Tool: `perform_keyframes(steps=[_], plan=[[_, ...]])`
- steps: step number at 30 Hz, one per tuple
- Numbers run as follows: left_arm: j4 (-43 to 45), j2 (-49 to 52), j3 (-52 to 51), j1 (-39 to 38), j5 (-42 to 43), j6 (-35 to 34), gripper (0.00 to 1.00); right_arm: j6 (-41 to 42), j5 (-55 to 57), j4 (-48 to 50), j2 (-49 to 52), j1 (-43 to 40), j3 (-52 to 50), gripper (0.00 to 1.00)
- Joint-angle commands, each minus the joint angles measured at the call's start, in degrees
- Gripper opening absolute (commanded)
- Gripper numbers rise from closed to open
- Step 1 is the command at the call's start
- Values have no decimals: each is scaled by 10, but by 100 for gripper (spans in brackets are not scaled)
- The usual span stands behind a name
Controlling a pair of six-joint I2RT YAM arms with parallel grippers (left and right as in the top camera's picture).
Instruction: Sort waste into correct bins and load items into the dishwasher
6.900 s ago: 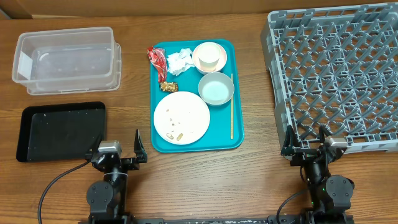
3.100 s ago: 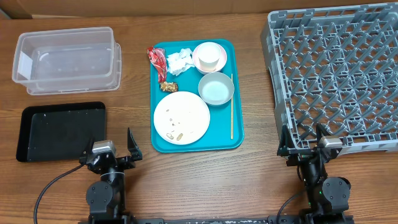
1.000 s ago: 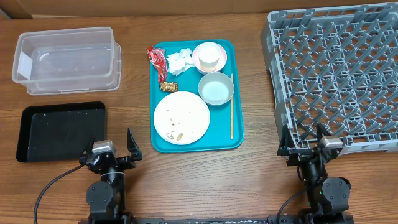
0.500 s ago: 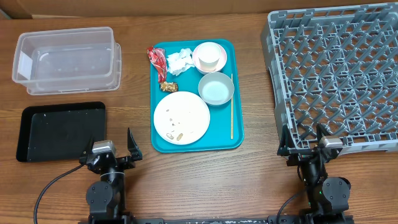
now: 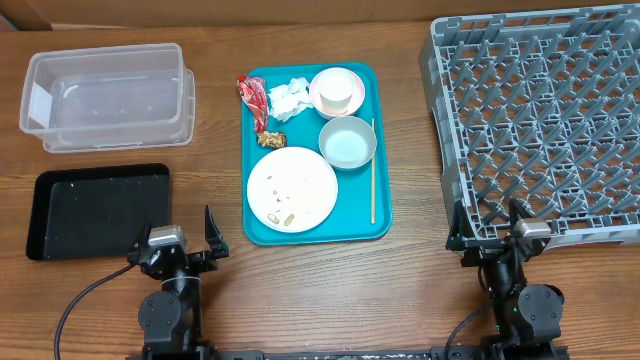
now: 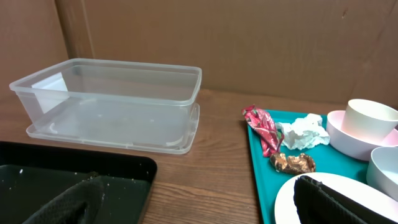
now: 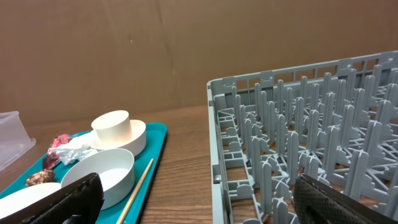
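Overhead shows the left gripper (image 5: 178, 240) and right gripper (image 5: 487, 230) wide open and empty, with the crumpled red wrapper (image 5: 251, 98) well ahead-right of the left one, beyond the plate (image 5: 312, 172), so a low reach could scatter its crumbs (image 5: 281, 216).

the left arm (image 5: 168, 305) is a stack of matte black, rounded joint housings. its left fingers (image 5: 213, 233) are two slim black blades that taper toward their tips. seen close in the left wrist view, their pads (image 6: 341, 200) are coarse and finely grained, like dark rubber. a small light-grey rectangular block (image 5: 163, 237) sits just behind the fingers, and a thin black cable (image 5: 85, 293) curves away from the housing further back. the right arm (image 5: 532, 305) matches it, with black round housings, tapering black right fingers (image 5: 457, 230) of the same grainy texture, a second light-grey block (image 5: 529, 229) behind them, and its own thin black lead (image 5: 465, 325).
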Motion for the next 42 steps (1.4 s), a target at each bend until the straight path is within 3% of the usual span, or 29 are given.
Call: perform_keyframes(steps=[1, 19, 21, 25, 28, 31, 33, 36, 39, 42], plan=[[2, 3, -2, 3, -11, -6, 100, -4, 5, 5, -2, 2, -6, 100], [2, 3, -2, 3, -4, -11, 100, -4, 5, 5, -2, 2, -6, 100], [-2, 3, -2, 2, 94, -96, 100, -4, 5, 5, -2, 2, -6, 100], [21, 4, -1, -1, 401, -408, 100, -4, 5, 5, -2, 2, -6, 100], [9, 4, -1, -1, 502, -528, 100, -4, 5, 5, -2, 2, -6, 100], [43, 4, -1, -1, 566, -542, 100, -4, 5, 5, -2, 2, -6, 100], [114, 4, 1, -1, 608, -542, 100, -4, 5, 5, -2, 2, -6, 100], [170, 4, 22, -1, 628, -557, 100, -4, 5, 5, -2, 2, -6, 100], [136, 10, 86, 0, 627, -546, 100, -4, 5, 5, -2, 2, -6, 100], [52, 33, 172, 0, 622, -490, 100, -4, 5, 5, -2, 2, -6, 100]])
